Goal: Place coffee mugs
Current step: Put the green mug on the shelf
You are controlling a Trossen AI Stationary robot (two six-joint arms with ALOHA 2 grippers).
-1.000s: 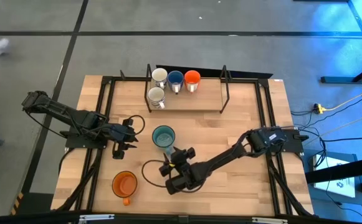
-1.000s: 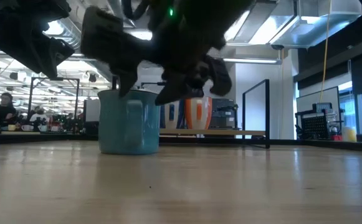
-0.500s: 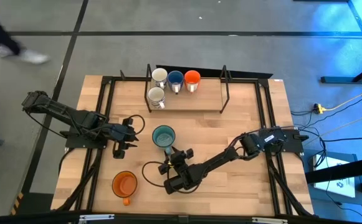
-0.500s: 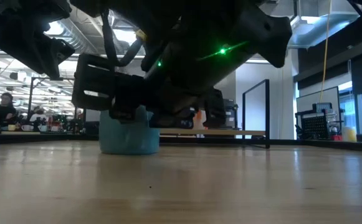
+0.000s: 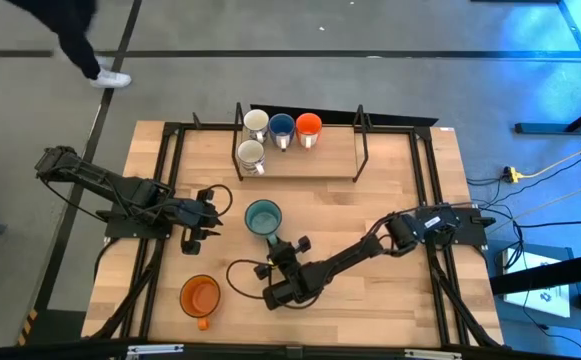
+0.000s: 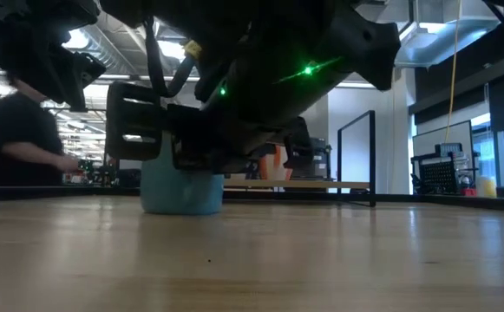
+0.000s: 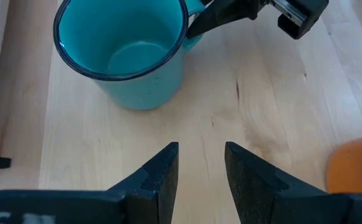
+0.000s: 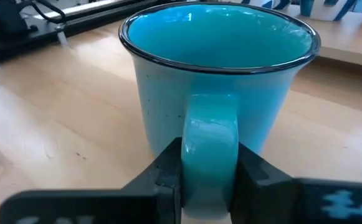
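A teal coffee mug [image 5: 262, 218] stands upright on its base in the middle of the wooden table, also in the low view [image 6: 180, 189]. My right gripper [image 5: 273, 243] comes at it from the near right and is shut on its handle. My left gripper [image 5: 214, 214] waits open just to the mug's left, with nothing between its fingers [image 7: 200, 167]. An orange mug [image 5: 199, 296] stands upright near the front left. Several more mugs, white [image 5: 256, 122], dark blue [image 5: 282, 127], orange [image 5: 309, 126] and white [image 5: 251, 154], stand on the rack's shelf [image 5: 320, 160] at the back. My right gripper pinches the teal mug's handle [image 8: 209, 134] between its two fingers, one on each flat side of the loop. The fingers come in nearly level from the table's near side, low over the wood. The mug stands upright with its base on the table.
A black wire rack [image 5: 360, 140] frames the shelf at the back. Bare wood lies to the right of the teal mug and along the front right. A person [image 5: 70, 35] walks past beyond the table's far left corner.
My right gripper has come down low behind the teal mug's handle and has shut on it. The mug has stayed where it was. A person has walked along the floor beyond the table.
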